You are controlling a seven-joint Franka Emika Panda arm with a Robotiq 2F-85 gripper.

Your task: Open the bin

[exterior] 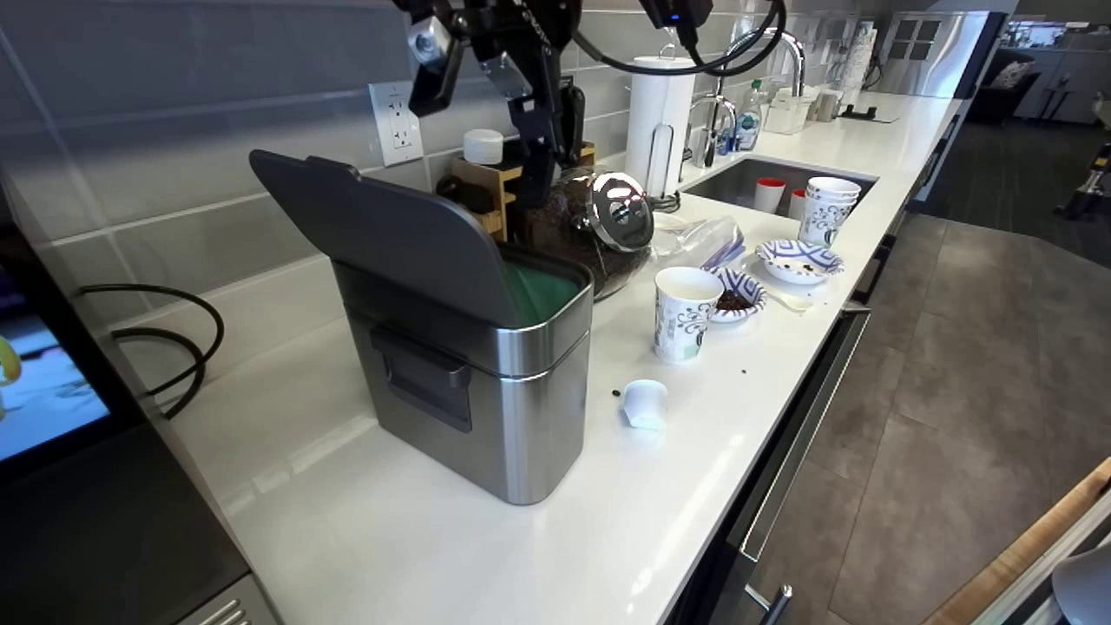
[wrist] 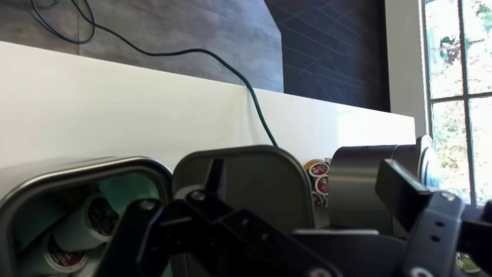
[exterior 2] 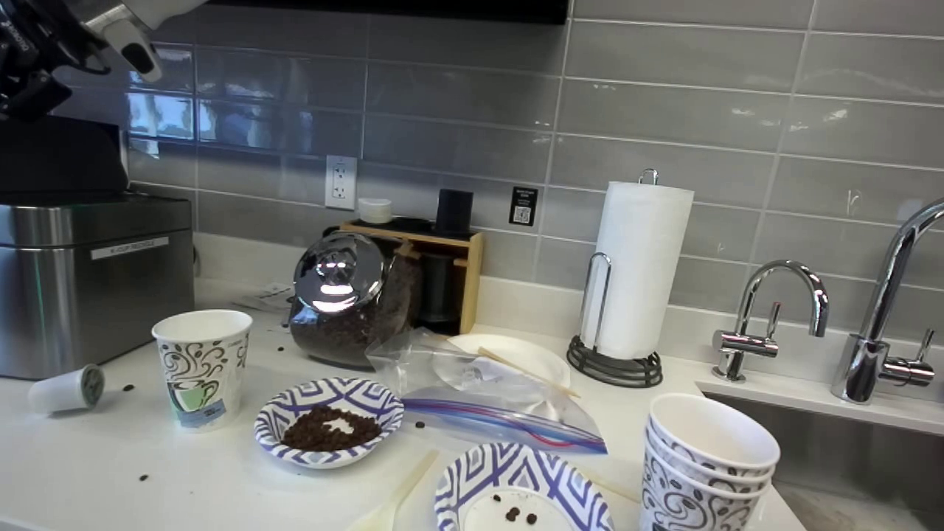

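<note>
1. Hanging above the bin (exterior: 490,408), the gripper (exterior: 482,149) had its fingers (exterior: 434,82) spread wide apart; whether they touched the lid (exterior: 395,230) could not be told.
2. The bin stood upright on the bench (exterior: 391,538), near the tiled wall (exterior: 191,113), between a dark machine (exterior: 95,521) with a screen (exterior: 48,382) and a paper cup (exterior: 681,312).
3. Its lid was raised and tilted, so the bin stood open, with a green lining (exterior: 540,291) showing inside.
4. In the wrist view, several coffee pods (wrist: 77,231) with dark red tops lay in the bin.
5. Across a side of the bin, in an exterior view, ran a white label (exterior 2: 129,248) reading "K-CUP RECYCLE".
6. A small white pod (exterior 2: 63,391) lay on its side on the bench, near both the bin and the upright paper cup.
7. Just beside that cup, a patterned bowl (exterior 2: 354,394) held dark crumbs (exterior 2: 317,429), and next to the bowl lay a clear plastic bag (exterior 2: 509,391).
8. Near the wall, a glass jar (exterior 2: 343,346) with a shiny metal cap (exterior 2: 335,273) stood in front of a wooden shelf (exterior 2: 473,276).
9. A paper towel roll (exterior 2: 638,273) stood upright on its holder (exterior 2: 619,369), and stacked cups (exterior 2: 708,464) stood just beside the sink (exterior: 729,187).
</note>
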